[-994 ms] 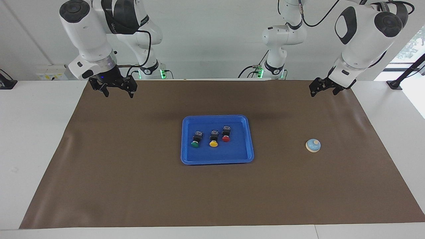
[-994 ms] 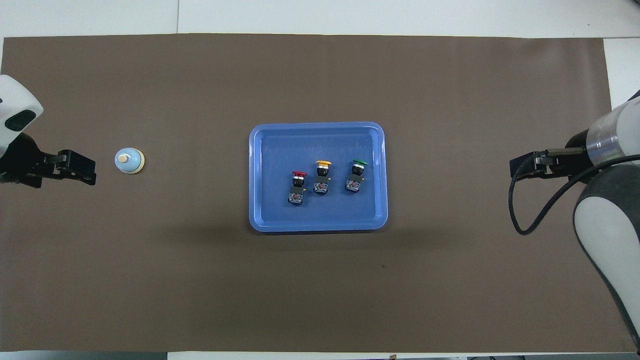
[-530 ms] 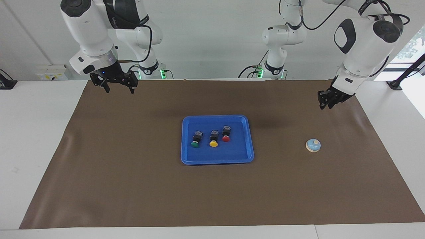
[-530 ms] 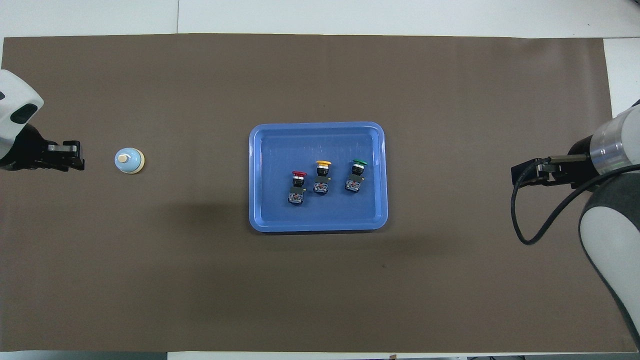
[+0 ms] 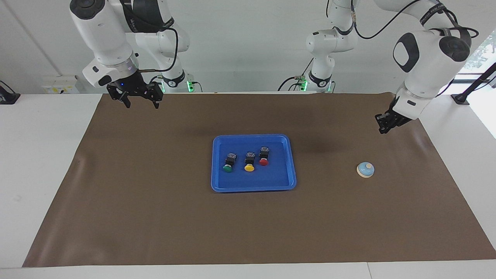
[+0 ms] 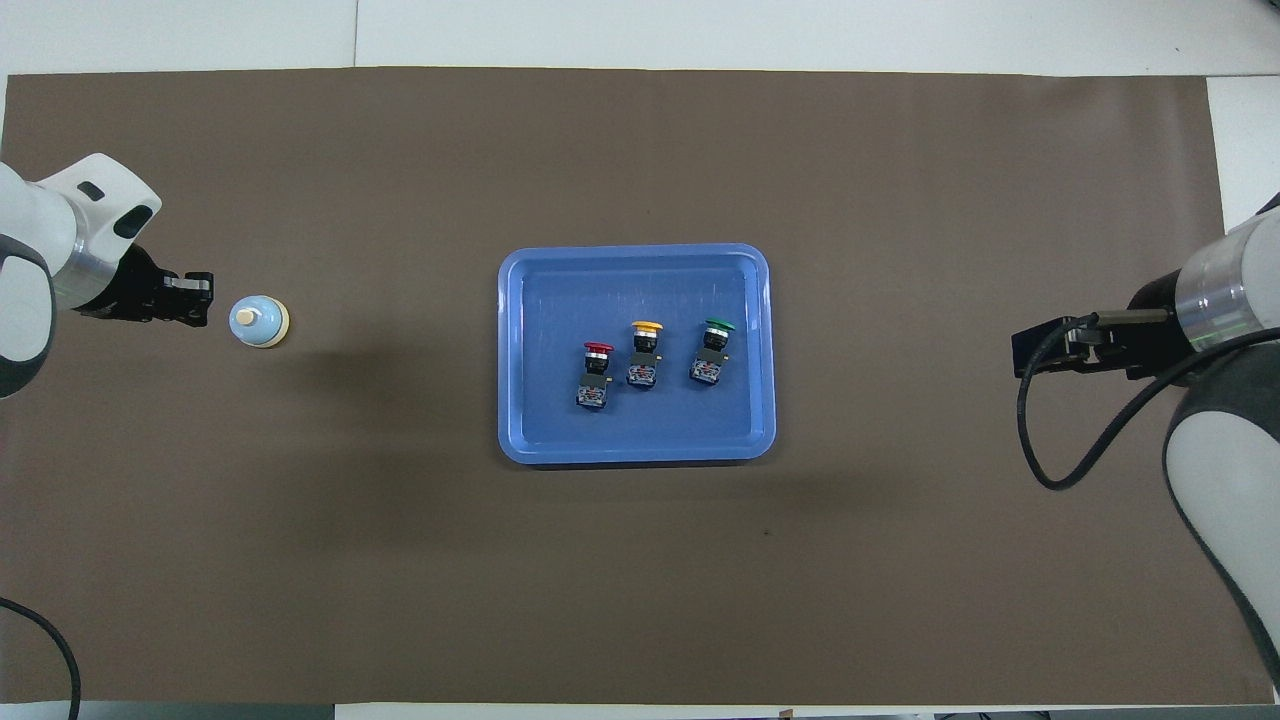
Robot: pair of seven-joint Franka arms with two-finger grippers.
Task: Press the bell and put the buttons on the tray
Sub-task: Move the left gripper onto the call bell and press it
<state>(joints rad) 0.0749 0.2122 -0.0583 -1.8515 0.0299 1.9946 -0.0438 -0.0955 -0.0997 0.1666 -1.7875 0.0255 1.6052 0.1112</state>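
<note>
We see the bell (image 5: 365, 169) alone on the brown mat (image 5: 155, 217) toward the left arm's end, well apart from the tray (image 5: 291, 162), where all three buttons (image 5: 248, 161) lie. The left claw (image 5: 383, 124) hangs above the mat, fingers pinched together and empty. The right claw (image 5: 140, 100) waits, spread wide. We judge the bell light and rigid — no grasp needed, just a straight push on its small knob (image 6: 245, 316).
</note>
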